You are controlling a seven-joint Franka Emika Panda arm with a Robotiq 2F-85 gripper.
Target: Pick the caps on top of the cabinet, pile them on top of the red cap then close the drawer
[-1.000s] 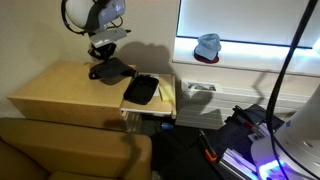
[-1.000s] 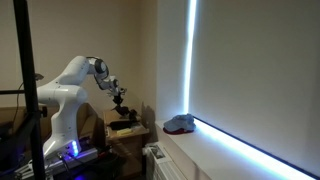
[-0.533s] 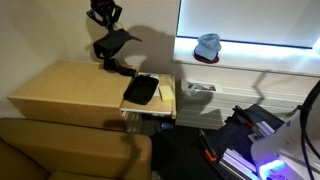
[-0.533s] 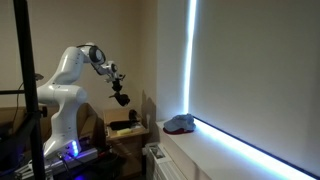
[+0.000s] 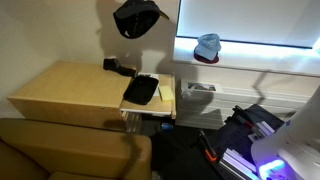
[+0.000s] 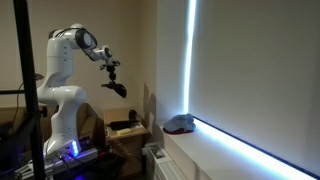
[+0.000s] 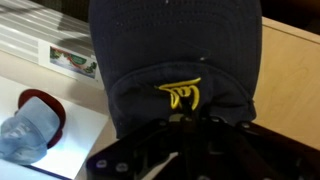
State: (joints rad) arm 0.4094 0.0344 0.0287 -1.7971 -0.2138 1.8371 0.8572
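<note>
My gripper (image 7: pixel 186 124) is shut on the dark navy cap (image 7: pixel 178 48), which has a yellow logo. It holds the cap high in the air above the cabinet (image 5: pixel 70 90), as both exterior views show (image 5: pixel 136 18) (image 6: pixel 117 89). The gripper (image 6: pixel 110 73) is just above the hanging cap. The light blue cap (image 5: pixel 207 44) lies on top of the red cap (image 5: pixel 205 59) on the white windowsill; both also show in the wrist view (image 7: pixel 24 137) (image 7: pixel 42 102). The drawer (image 5: pixel 146 92) stands open at the cabinet's end, a black object showing inside.
A small black blocky object (image 5: pixel 117 67) sits on the cabinet top by the drawer. A brown leather seat (image 5: pixel 70 150) is in front of the cabinet. The windowsill (image 5: pixel 260 58) runs under a bright window. Cables and gear (image 5: pixel 245 135) lie on the floor.
The gripper has lifted the dark navy cap from the cabinet top up high into the air. The light blue and red caps have not moved.
</note>
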